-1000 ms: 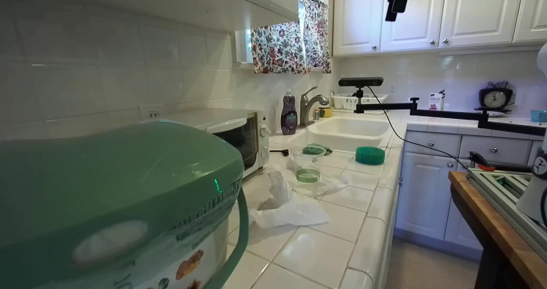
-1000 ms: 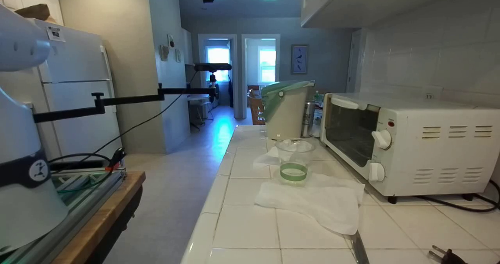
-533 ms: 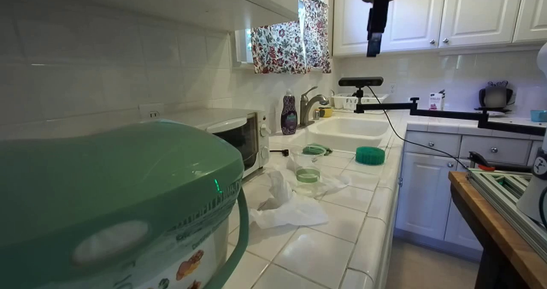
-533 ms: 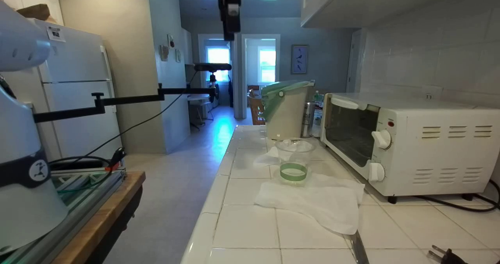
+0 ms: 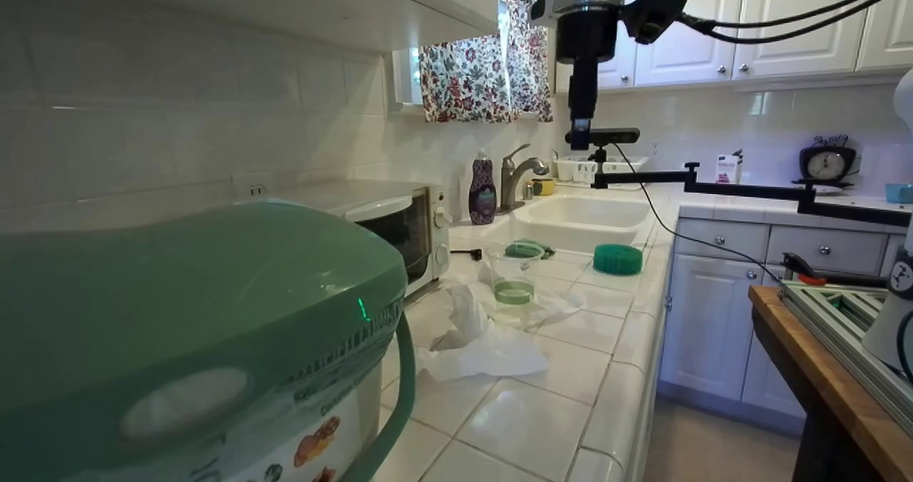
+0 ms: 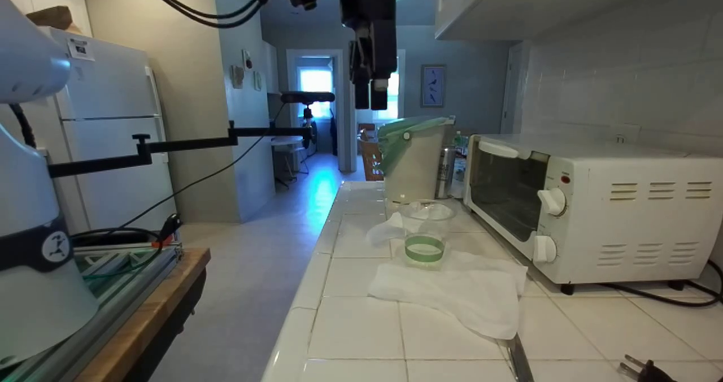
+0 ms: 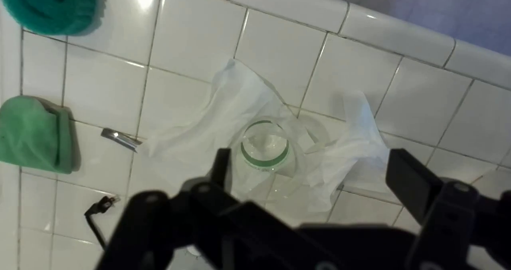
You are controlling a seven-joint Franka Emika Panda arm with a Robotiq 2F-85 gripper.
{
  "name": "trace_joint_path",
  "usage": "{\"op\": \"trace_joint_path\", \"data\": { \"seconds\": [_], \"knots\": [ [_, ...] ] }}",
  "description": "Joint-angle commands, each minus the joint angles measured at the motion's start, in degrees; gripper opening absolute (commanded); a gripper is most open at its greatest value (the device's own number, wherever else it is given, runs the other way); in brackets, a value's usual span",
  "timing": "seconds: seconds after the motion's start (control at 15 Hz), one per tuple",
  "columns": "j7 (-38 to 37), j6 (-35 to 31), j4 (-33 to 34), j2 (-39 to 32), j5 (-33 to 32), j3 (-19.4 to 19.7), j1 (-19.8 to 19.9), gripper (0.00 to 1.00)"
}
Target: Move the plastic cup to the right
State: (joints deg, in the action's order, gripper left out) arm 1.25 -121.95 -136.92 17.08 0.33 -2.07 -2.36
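Note:
The plastic cup is short and clear with a green band; it stands upright on white paper on the tiled counter. It shows in both exterior views [image 5: 514,294] [image 6: 425,248] and in the wrist view [image 7: 265,163]. My gripper is open and empty, pointing down high above the counter, in both exterior views [image 5: 580,138] [image 6: 370,96]. In the wrist view the gripper [image 7: 310,158] has its fingers wide apart. The cup appears between them, closer to the left finger, well below the fingertips and not touched.
A white toaster oven [image 6: 632,218] stands beside the cup. A green-lidded bin [image 6: 415,161] stands along the counter. A green scrubber [image 5: 618,259], a green cloth [image 7: 34,134], a metal strip [image 7: 119,139] and a plug [image 7: 102,206] lie near the sink [image 5: 570,236]. Upper cabinets [image 6: 542,9] overhang the counter.
My gripper has come down into both exterior views and moved toward the space over the cup, leftward in one picture and rightward in another. The cup and the other objects have not moved.

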Motion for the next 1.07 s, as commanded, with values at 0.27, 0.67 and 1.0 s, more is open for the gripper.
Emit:
{"op": "trace_joint_path", "data": {
  "seconds": [0.27, 0.67, 1.0],
  "knots": [
    [1.49, -4.57, 3.94, -11.4, -0.26, -0.7, -0.81, 1.0],
    [0.81, -8.88, 6.24, -19.07, -1.17, -0.47, -0.37, 1.0],
    [0.34, -10.66, 6.01, -20.86, -1.35, -0.6, -0.52, 1.0]
  ]
}}
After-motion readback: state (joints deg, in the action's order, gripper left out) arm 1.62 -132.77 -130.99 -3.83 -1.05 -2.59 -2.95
